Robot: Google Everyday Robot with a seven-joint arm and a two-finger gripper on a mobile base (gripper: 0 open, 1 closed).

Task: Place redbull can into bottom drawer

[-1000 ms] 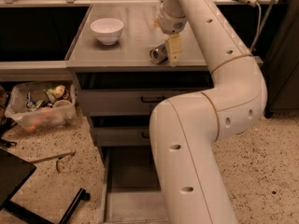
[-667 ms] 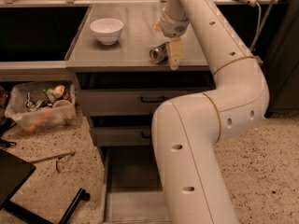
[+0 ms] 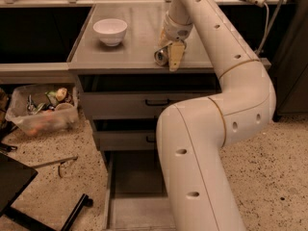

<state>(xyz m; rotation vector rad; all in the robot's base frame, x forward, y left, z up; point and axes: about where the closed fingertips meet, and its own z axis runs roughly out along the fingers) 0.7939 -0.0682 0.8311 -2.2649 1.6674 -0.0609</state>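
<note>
The redbull can (image 3: 160, 57) lies on its side on the grey cabinet top (image 3: 130, 49), its shiny round end facing the camera. My gripper (image 3: 171, 52) comes down from the white arm right at the can, its yellowish tip against the can's right side. The bottom drawer (image 3: 137, 215) is pulled out near the floor, showing a plain grey tray. My arm's lower segment hides its right part.
A white bowl (image 3: 110, 30) stands at the cabinet top's back left. The two upper drawers (image 3: 120, 102) with black handles are closed. A clear bin of clutter (image 3: 41, 110) sits on the floor to the left, and a black frame (image 3: 19, 191) lies at the bottom left.
My gripper has shifted very slightly at the can. The can stays on its side in nearly the same spot on the cabinet top.
</note>
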